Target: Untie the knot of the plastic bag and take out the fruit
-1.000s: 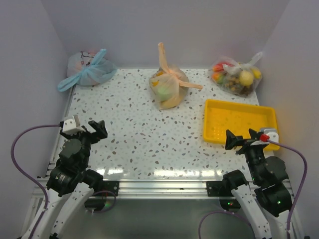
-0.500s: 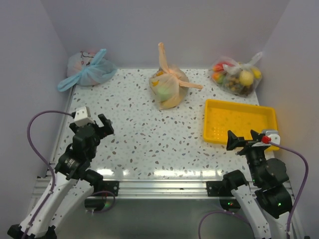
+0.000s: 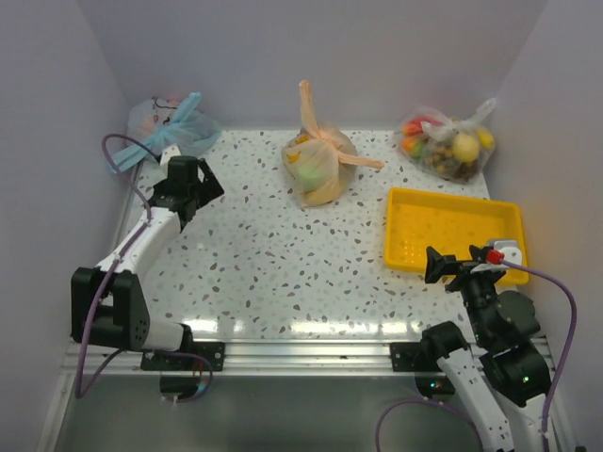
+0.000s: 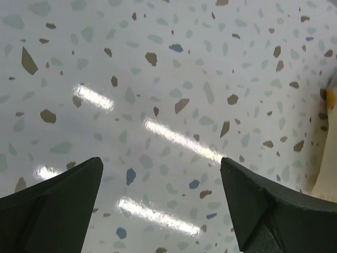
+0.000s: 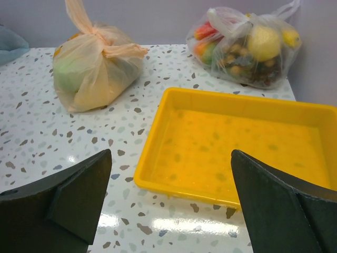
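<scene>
The light blue plastic bag (image 3: 158, 124) lies in the back left corner, and its edge also shows in the right wrist view (image 5: 9, 44). Its knot (image 3: 175, 132) is tied, with the blue ears sticking out to both sides. The fruit inside shows only as faint pale shapes. My left gripper (image 3: 198, 193) is open and empty just right of and nearer than the bag, apart from it. In the left wrist view it (image 4: 160, 163) is over bare table. My right gripper (image 3: 452, 261) is open and empty near the front right, and in the right wrist view it (image 5: 171, 155) faces the tray.
A tied orange bag (image 3: 320, 165) sits at the back middle and also shows in the right wrist view (image 5: 95, 68). A clear bag of fruit (image 3: 448, 143) is at the back right. A yellow tray (image 3: 452, 231) lies in front of it. White walls close in the table.
My left arm has stretched from the near left edge far back to beside the light blue bag. The right arm has barely moved.
</scene>
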`<state>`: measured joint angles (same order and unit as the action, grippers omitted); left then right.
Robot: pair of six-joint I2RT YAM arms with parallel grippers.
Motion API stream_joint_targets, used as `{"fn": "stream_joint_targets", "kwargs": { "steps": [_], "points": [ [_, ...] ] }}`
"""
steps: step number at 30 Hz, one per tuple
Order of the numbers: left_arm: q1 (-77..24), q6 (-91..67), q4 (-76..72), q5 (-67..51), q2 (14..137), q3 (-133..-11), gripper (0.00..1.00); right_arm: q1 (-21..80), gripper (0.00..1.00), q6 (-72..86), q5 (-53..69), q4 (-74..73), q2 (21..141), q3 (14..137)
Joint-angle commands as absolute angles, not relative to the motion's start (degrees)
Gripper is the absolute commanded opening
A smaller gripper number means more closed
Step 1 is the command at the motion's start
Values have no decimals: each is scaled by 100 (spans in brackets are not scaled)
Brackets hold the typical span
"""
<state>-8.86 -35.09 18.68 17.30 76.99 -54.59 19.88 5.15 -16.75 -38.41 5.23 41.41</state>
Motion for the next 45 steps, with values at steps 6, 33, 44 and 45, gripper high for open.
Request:
{"fn": "stream_joint_targets", "kwargs": {
  "steps": [6,33,44,45],
  "points": [
    [226,-4112,-324,1521,9060,-6661,100,1986,99,519,-1617,-3823,571,4210],
    [1274,-6196,-3137,422,13272,-8887,51,1978,99,439,-1275,-3885,1195,4307],
    [1152,-5230,-3613,-386,11375,-6823,0,1978,99,422,-1239,-3867,1187,4307],
    [1117,-5029,-3525,-448,11182,-6681,0,1986,99,422,-1213,-3867,1195,4298]
  ]
}}
